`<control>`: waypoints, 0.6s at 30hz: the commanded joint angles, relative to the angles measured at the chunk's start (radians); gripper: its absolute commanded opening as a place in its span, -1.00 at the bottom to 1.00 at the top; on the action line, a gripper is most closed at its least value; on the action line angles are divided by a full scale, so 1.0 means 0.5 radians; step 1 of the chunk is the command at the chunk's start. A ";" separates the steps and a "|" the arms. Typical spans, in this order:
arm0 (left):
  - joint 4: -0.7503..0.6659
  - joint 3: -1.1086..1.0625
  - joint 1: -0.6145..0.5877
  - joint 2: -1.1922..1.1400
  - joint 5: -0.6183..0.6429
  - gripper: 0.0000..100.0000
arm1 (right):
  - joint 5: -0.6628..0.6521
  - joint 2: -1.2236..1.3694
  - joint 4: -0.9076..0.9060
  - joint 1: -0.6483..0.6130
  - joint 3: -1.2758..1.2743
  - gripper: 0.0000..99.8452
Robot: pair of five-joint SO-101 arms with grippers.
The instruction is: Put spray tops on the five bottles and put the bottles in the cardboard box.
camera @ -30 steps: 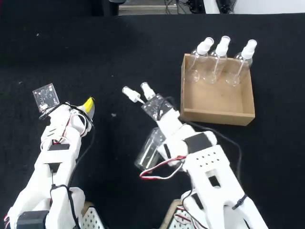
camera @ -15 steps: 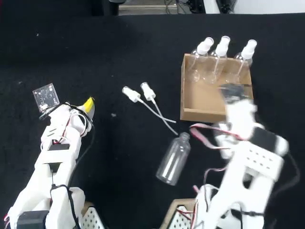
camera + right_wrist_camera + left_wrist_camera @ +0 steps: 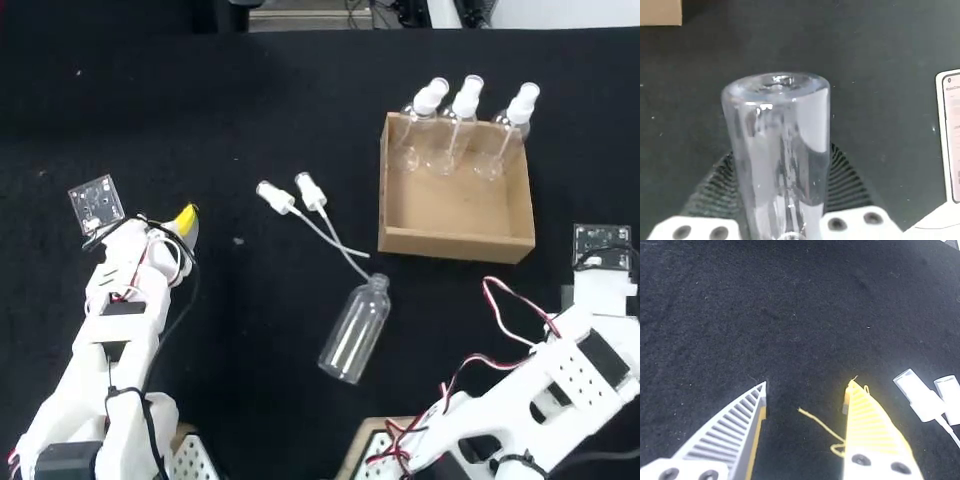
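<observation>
Swung right of the cardboard box [image 3: 455,215], right gripper [image 3: 780,165] clamps 1 bottle [image 3: 775,125], presumably for capping; left gripper [image 3: 807,387] gapes wide.

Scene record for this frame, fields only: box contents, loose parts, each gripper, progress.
box: cardboard box with three capped bottles standing along its far wall
loose bottle: uncapped bottle lying on the table, neck toward the box
tops: two spray tops side by side on the table, tubes trailing toward the lying bottle
left: left gripper open, empty, above the table near the tops
right: right gripper shut on a fifth bottle, base end showing, neck hidden
progress: three of five bottles in the box
</observation>
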State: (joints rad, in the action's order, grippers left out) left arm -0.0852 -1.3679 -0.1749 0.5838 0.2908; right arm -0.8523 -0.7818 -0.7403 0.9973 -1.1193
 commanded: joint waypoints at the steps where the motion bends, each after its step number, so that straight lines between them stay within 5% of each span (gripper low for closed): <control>1: -0.040 0.081 0.023 0.052 -0.018 -0.51 | 0.043 0.195 0.055 0.037 0.121 -0.97; 10: -0.040 0.091 0.023 0.052 -0.018 -0.51 | 0.562 1.171 0.043 0.095 0.652 -0.94; 15: -0.040 0.094 0.023 0.052 -0.018 -0.51 | 0.632 1.346 -0.172 0.006 0.827 -0.55; 18: -0.040 0.094 0.026 0.052 -0.018 -0.51 | 0.641 1.349 -0.423 -0.104 0.959 -0.52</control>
State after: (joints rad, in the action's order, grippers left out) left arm -0.0852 -1.3679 -0.1749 0.5838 0.2908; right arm -0.5424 -0.1020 -0.8493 1.0004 -0.7419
